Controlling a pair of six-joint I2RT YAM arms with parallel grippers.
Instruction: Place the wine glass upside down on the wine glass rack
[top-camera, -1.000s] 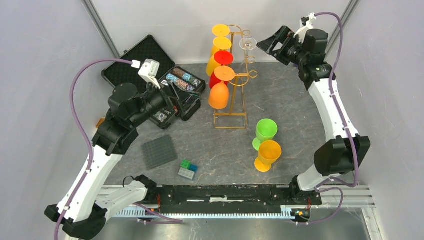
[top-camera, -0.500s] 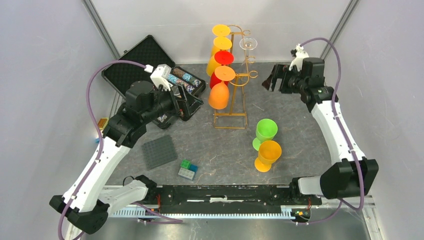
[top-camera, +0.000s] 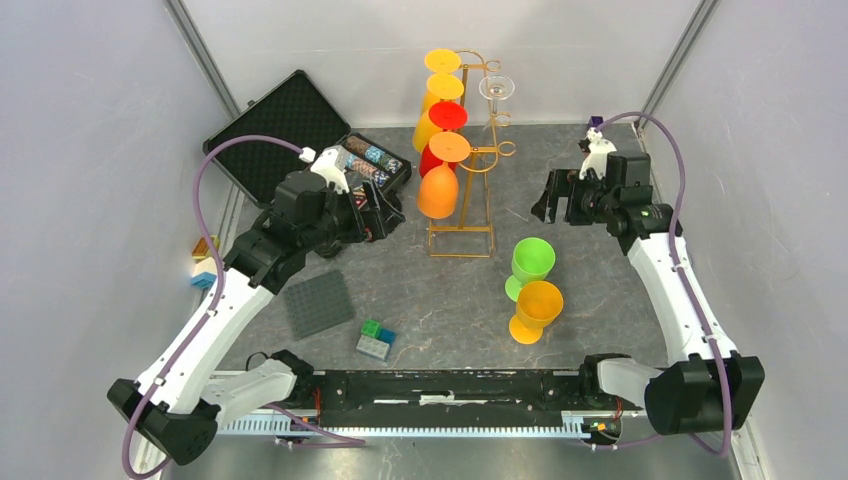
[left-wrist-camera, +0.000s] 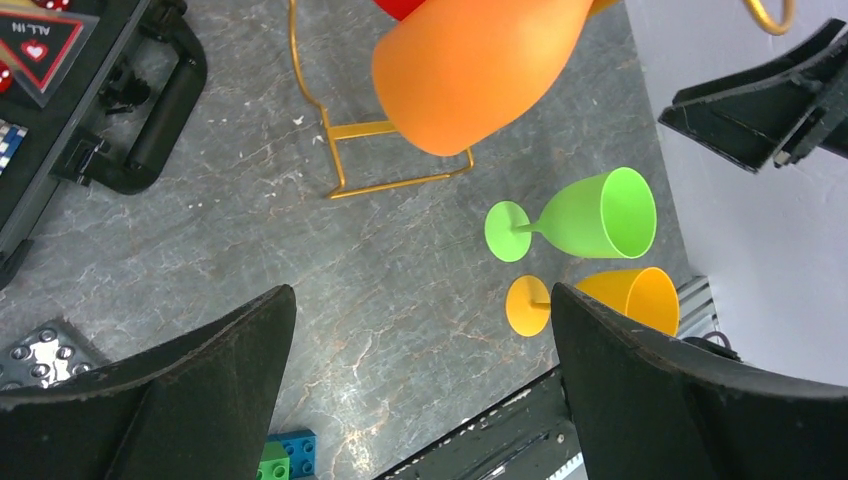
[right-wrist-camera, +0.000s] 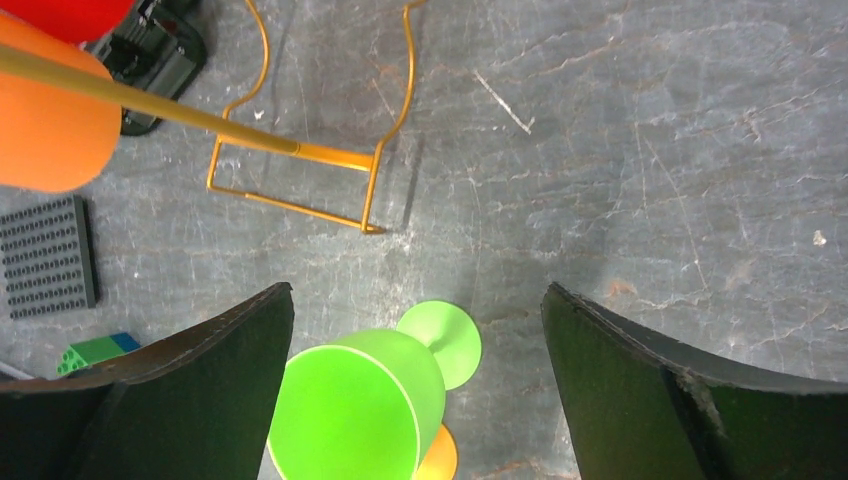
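Observation:
The gold wire wine glass rack (top-camera: 478, 150) stands at the back middle, with several yellow, orange and red glasses hanging upside down on its left side and a clear glass (top-camera: 496, 90) on its right. A green wine glass (top-camera: 531, 263) and an orange-yellow wine glass (top-camera: 537, 308) stand upright on the table right of centre. My right gripper (top-camera: 552, 196) is open and empty, above and behind the green glass (right-wrist-camera: 362, 407). My left gripper (top-camera: 385, 211) is open and empty, left of the rack's base (left-wrist-camera: 345, 150). Both glasses show in the left wrist view (left-wrist-camera: 590, 215).
An open black case (top-camera: 310, 140) of poker chips lies at the back left. A dark grey studded plate (top-camera: 318, 303) and green and blue bricks (top-camera: 376, 338) lie at front left. More small bricks (top-camera: 204, 262) sit by the left wall.
My right gripper has come down and forward from the clear glass on the rack's top right, now over the green glass. My left gripper has come down.

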